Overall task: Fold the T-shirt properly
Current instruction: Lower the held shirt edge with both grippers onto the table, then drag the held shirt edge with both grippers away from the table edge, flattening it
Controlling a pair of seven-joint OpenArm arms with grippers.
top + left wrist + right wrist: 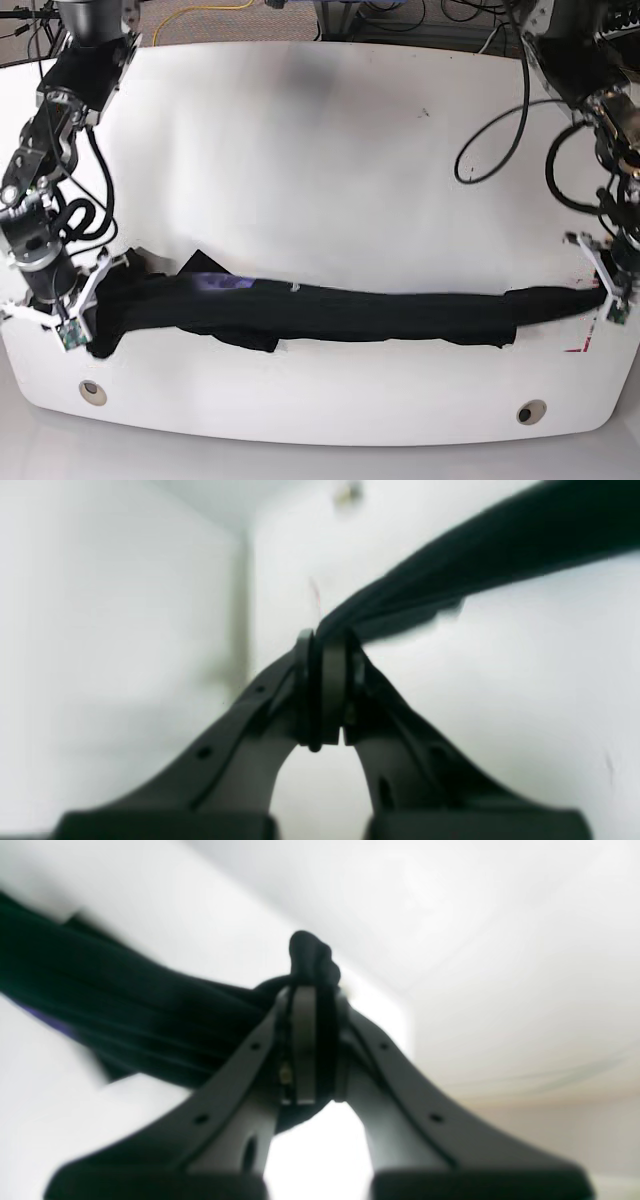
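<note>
My left fingers [327, 645] pinch one end of the black T-shirt [350, 312], my right fingers [312, 995] the other, stretching it along the white desk [320, 150].

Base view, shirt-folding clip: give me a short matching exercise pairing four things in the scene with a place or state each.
Things:
1. T-shirt
2. left gripper
3. right gripper
4. table

Places or states:
A. white, under the garment
B. shut on fabric at the view's right end
C. stretched into a long black band
D. shut on fabric at the view's left end

Pairs: 1-C, 2-B, 3-D, 4-A
</note>
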